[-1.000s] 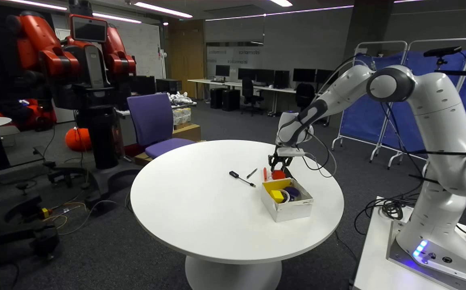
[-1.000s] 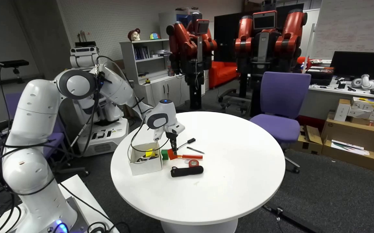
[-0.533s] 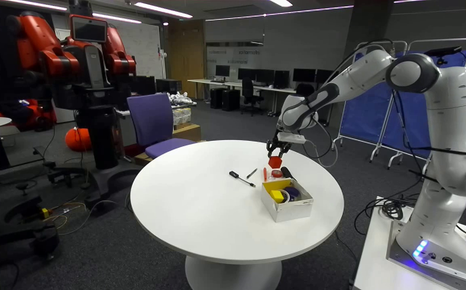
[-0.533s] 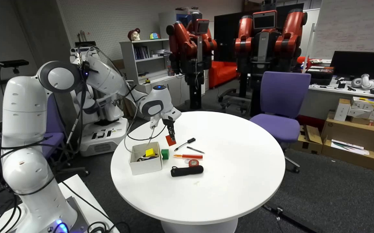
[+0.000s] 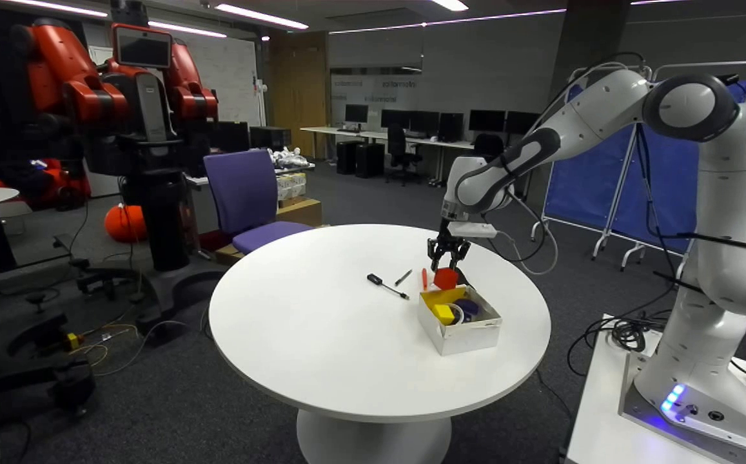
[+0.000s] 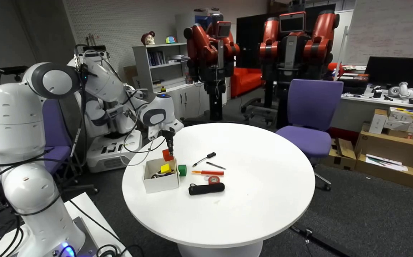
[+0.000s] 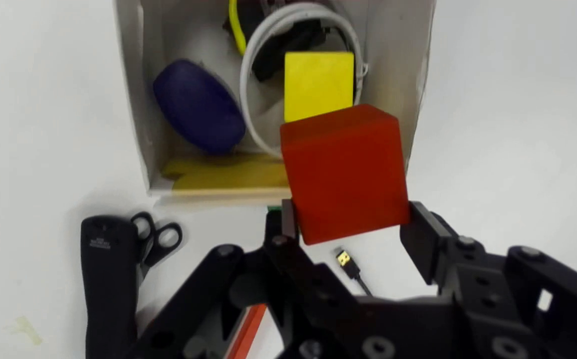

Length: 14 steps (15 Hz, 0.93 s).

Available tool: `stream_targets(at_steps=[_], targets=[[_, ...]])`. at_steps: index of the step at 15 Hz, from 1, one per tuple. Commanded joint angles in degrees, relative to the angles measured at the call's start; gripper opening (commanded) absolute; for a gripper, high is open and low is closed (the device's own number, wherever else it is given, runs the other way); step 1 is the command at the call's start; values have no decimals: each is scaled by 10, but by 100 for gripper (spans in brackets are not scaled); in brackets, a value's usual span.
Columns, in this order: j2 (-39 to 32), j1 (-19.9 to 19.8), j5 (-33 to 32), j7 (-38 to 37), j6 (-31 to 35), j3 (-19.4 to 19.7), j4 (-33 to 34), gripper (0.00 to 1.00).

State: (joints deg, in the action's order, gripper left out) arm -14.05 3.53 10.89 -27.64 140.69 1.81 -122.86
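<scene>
My gripper (image 7: 350,214) is shut on a red cube (image 7: 345,174), one pad on either side of it. The cube sits a little tilted between the fingertips. Below it in the wrist view is an open white box (image 7: 133,99) holding a yellow cube (image 7: 318,82), a white ring (image 7: 245,94) and a dark purple object (image 7: 198,107). The held cube hides part of the yellow one. In an exterior view the red cube (image 6: 167,155) hangs raised at the far rim of the box (image 6: 161,184). A green cube (image 6: 182,170) stands on the table right beside the box.
On the round white table (image 6: 263,200) lie a red-handled tool (image 6: 211,172), a roll of red tape (image 6: 213,180), a black pouch (image 6: 206,189), a pen (image 6: 216,165) and a USB adapter (image 6: 211,155). Scissors (image 7: 154,254) show by the pouch. A purple chair (image 6: 310,139) stands behind.
The red cube has risen off the table from near the green cube, held in my gripper, and then moved across toward the box. The other objects have stayed where they were.
</scene>
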Motion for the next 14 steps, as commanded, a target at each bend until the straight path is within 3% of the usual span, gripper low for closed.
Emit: stream_targets(at_steps=[1, 2, 3, 4, 6, 7, 14], targets=[[31, 13, -4, -26, -25, -9, -40, 32], [25, 16, -8, -36, -26, -9, -39, 32], [21, 19, -9, -44, -27, -9, -39, 82], [17, 20, -7, -49, -28, -9, -37, 84], [13, 17, -2, -57, -42, -8, -26, 98], [12, 15, 1, -58, -50, -8, -21, 100], [2, -24, 21, -40, -200, 10, 60, 100]])
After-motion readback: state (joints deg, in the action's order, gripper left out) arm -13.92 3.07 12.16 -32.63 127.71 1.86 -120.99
